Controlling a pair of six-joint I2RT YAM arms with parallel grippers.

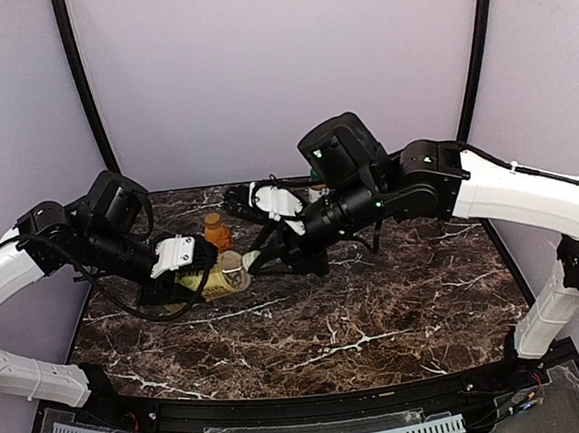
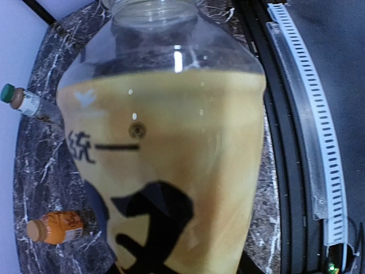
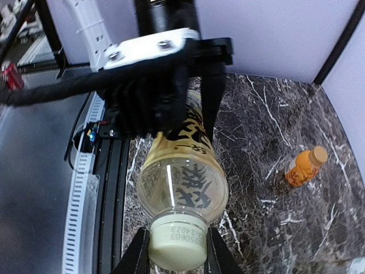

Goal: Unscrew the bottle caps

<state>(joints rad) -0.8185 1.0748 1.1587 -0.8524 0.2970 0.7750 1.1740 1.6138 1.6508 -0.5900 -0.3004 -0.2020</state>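
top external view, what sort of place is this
Likely a robot test cell: left arm and right arm mounted at a marble-patterned table, plain pale walls boxing it in, one tea bottle and its cream cap gripped between them.

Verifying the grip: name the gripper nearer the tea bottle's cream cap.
Right. The right gripper is shut on the cream cap; the left gripper grips the tea bottle mid-body.

the top camera looks down from above the near edge over the table (image 1: 378, 320). the left wrist camera sits very near the tea bottle (image 2: 171, 171); the right wrist one faces its cap (image 3: 178, 245). all three share this bottle.
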